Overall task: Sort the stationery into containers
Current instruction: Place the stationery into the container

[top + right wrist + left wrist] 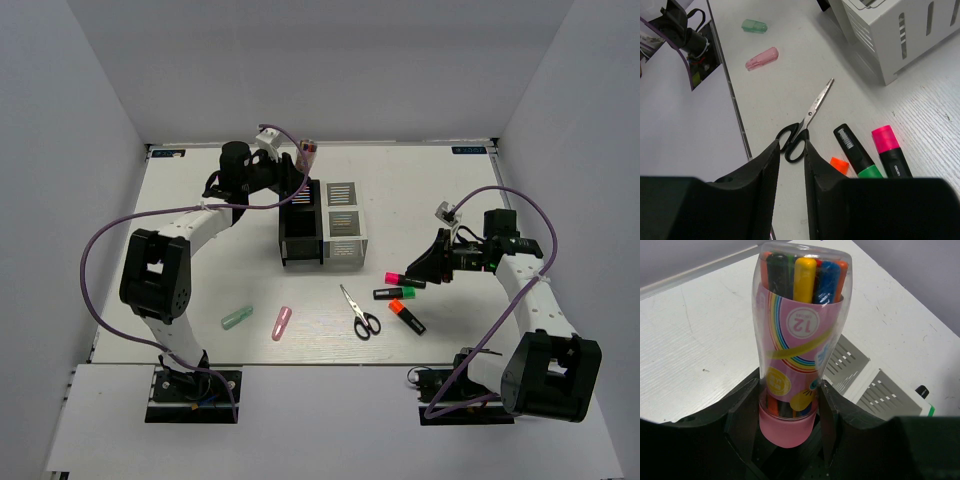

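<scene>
My left gripper (297, 168) (788, 390) is shut on a clear tube (306, 152) (800, 325) of coloured pens with a pink cap, held upright behind the black container (300, 235). The white-grey container (343, 225) (875, 390) (900, 35) stands beside the black one. My right gripper (428, 266) (791, 142) hovers over the table with a narrow empty gap between its fingers. Below it lie the black-handled scissors (360, 312) (805, 125) and three black markers: pink (404, 279) (888, 150), green (394, 293) (855, 152), orange (406, 316) (839, 165).
A see-through pink piece (281, 322) (762, 58) and a pale-green one (236, 318) (754, 26) lie near the table's front left. Grey walls close in the table on three sides. The left arm's purple cable loops over the left side.
</scene>
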